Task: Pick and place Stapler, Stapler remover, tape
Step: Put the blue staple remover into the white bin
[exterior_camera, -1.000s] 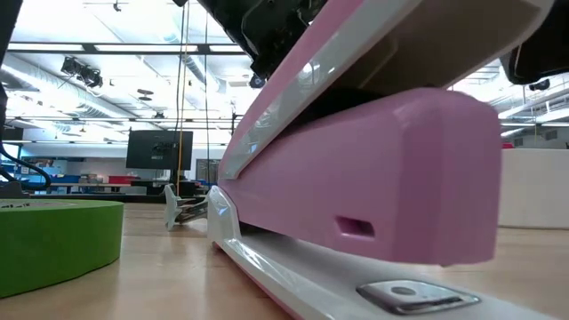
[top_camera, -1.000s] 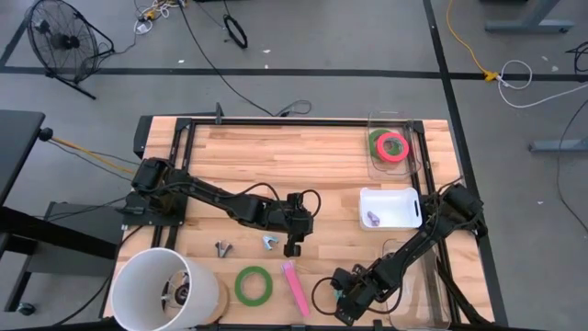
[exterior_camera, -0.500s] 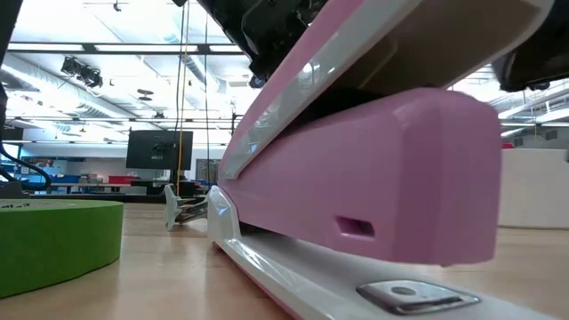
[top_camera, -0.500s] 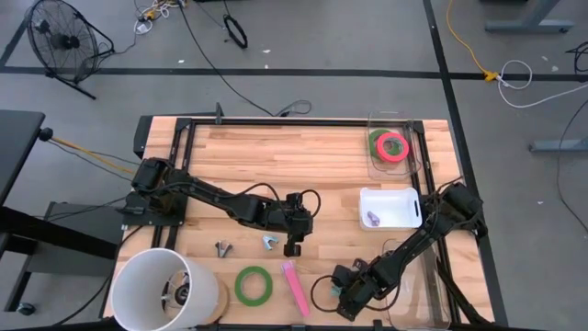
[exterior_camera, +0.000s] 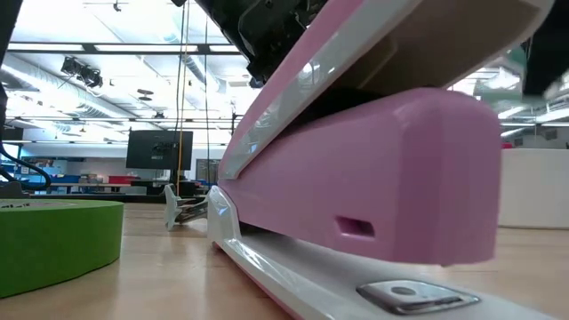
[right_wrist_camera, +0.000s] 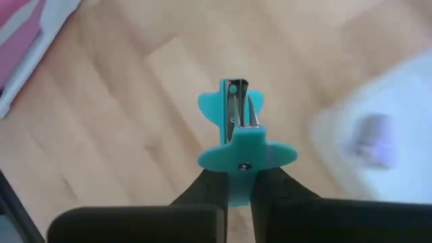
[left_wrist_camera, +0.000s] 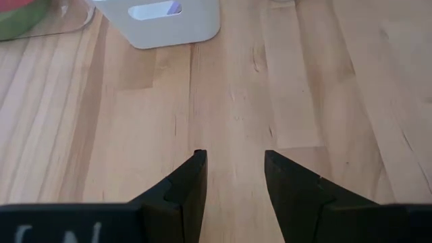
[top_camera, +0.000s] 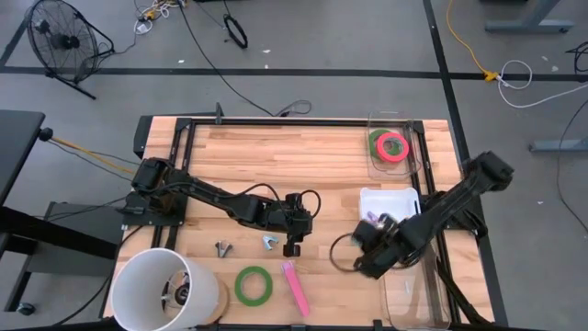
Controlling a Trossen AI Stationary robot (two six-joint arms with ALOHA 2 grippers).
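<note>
My right gripper (top_camera: 369,250) hangs above the table just near of the white tray (top_camera: 404,197), shut on a teal staple remover (right_wrist_camera: 236,121). My left gripper (top_camera: 292,245) stands open over bare wood at mid-table, nothing between its fingers (left_wrist_camera: 192,179). The pink stapler (top_camera: 295,287) and a green tape roll (top_camera: 252,285) lie flat near the table's near edge. Two more staple removers, one grey (top_camera: 223,248) and one blue (top_camera: 269,243), lie left of my left gripper. A red-pink tape roll (top_camera: 393,145) lies on a green one in a clear bin. My right gripper pinches the teal staple remover by its narrow tail end between its two fingers. The remover's metal jaws (right_wrist_camera: 236,108) stick out past the fingertips. The fingers come steeply from above. The remover is lifted clear of the table.
A purple staple remover (top_camera: 372,219) lies in the white tray. A clear bin (top_camera: 418,294) stands at the near right and a big white tube (top_camera: 165,290) at the near left corner. A black frame (top_camera: 184,138) runs along the table's far and left sides.
My right gripper has risen from the table's near edge and swung toward the far edge, up to the white tray, carrying the teal staple remover clear of the wood. Most of that move came in the last half second.
</note>
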